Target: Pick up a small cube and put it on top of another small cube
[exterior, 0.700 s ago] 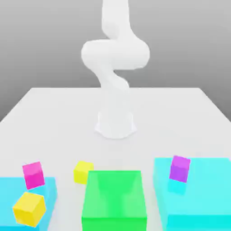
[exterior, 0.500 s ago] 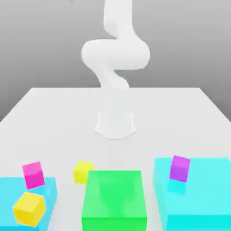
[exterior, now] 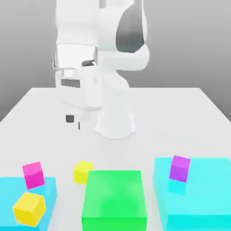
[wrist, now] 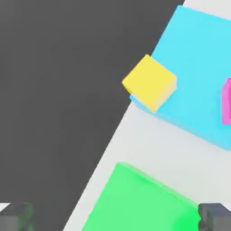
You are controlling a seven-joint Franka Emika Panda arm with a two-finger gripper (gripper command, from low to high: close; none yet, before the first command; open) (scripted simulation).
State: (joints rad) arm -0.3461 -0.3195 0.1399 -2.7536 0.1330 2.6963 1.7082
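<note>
The small cube (exterior: 83, 172), plain yellow, sits on the white table just off the exterior view's left of the green block (exterior: 114, 200). A magenta cube (exterior: 34, 174) (wrist: 226, 101) of about the same size rests at the far edge of the left cyan block (exterior: 47, 188). My gripper (exterior: 75, 122) (wrist: 115, 219) hangs open and holding nothing well above the table, farther back than the small yellow cube. Its dark fingertips (wrist: 215, 217) stand wide apart.
A larger yellow cube (exterior: 29, 209) (wrist: 150, 82) sits on the corner of the left cyan block (wrist: 198, 67). A purple cube (exterior: 180, 168) stands on the right cyan block (exterior: 203, 198). The arm's white base (exterior: 116, 122) rises mid-table. The green block (wrist: 144, 203) lies in front of the hand and to its right in the exterior view.
The arm's hand has swung down into the exterior view, at its upper left, with fingers apart. None of the cubes or blocks has moved.
</note>
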